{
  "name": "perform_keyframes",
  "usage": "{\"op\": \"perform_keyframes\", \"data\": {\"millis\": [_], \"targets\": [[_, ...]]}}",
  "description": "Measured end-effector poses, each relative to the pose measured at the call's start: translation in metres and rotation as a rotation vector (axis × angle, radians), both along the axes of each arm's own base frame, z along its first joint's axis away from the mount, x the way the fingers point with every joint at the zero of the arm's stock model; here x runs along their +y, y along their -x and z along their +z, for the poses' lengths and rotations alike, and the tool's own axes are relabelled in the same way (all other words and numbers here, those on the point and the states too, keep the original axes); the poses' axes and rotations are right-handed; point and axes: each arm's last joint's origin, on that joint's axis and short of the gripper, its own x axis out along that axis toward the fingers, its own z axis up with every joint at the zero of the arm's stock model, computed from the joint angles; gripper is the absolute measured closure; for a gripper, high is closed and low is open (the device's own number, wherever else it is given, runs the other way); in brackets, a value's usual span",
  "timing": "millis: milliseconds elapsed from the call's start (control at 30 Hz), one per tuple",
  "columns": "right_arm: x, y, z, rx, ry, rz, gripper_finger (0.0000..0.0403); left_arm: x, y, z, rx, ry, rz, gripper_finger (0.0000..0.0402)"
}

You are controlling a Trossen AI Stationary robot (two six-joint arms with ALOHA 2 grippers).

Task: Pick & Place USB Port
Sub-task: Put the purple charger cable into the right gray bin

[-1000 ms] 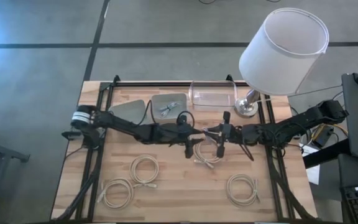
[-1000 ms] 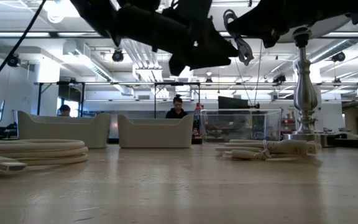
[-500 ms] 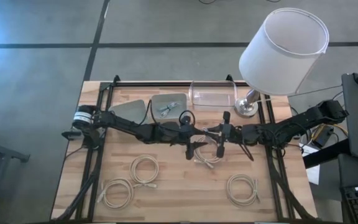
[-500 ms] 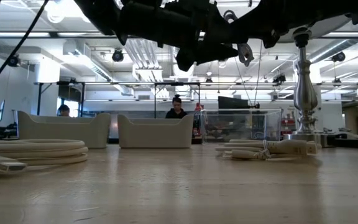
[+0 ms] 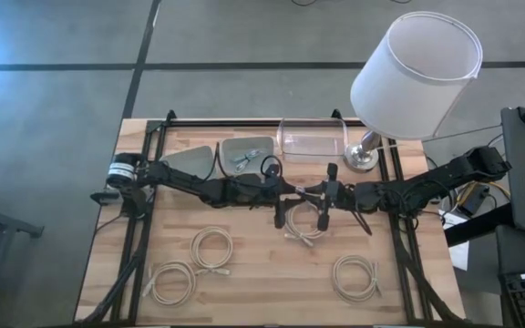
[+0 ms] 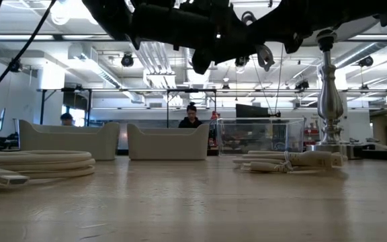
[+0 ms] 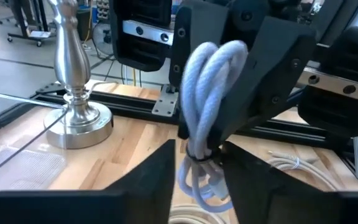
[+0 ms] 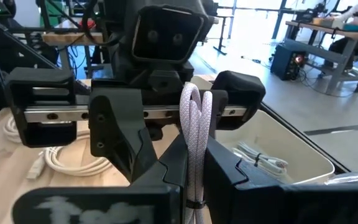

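Bundled white USB cable (image 8: 195, 140) held above mid-table, pinched by the fully closed right gripper (image 8: 192, 180). Left gripper (image 7: 196, 168) faces it, its fingers (image 7: 148, 177) parted either side of the bundle; contact cannot be told. Coiled cables (image 5: 211, 248) lie on the wooden table (image 5: 262, 273) below.

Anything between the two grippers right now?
The bundled white cable: right gripper pinches it, left gripper straddles it, seen in both wrist views.
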Motion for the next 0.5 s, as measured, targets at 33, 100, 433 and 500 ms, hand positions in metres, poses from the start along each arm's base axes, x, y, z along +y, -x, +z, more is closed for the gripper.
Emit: {"op": "perform_keyframes", "data": {"millis": [33,100,433,500], "targets": [[0.0000,0.0000,0.0000,0.000,-0.001,0.000,0.0374,0.0003,-0.0001,0.0002,-0.001,0.000,0.001,0.0288],[0.0000,0.0000,0.0000,-0.001,-0.003,-0.001,0.0374,0.0001,0.0000,0.0000,0.000,0.000,0.001,0.0314],[-0.0002,0.0003,-0.0006,-0.003,-0.029,-0.009,0.0374,0.0005,0.0002,-0.0009,0.005,-0.001,0.003,0.0352],[-0.0001,0.0004,-0.0014,0.003,-0.037,-0.008,0.0373,0.0005,0.0003,-0.0016,0.012,-0.001,0.002,0.0351]]}}
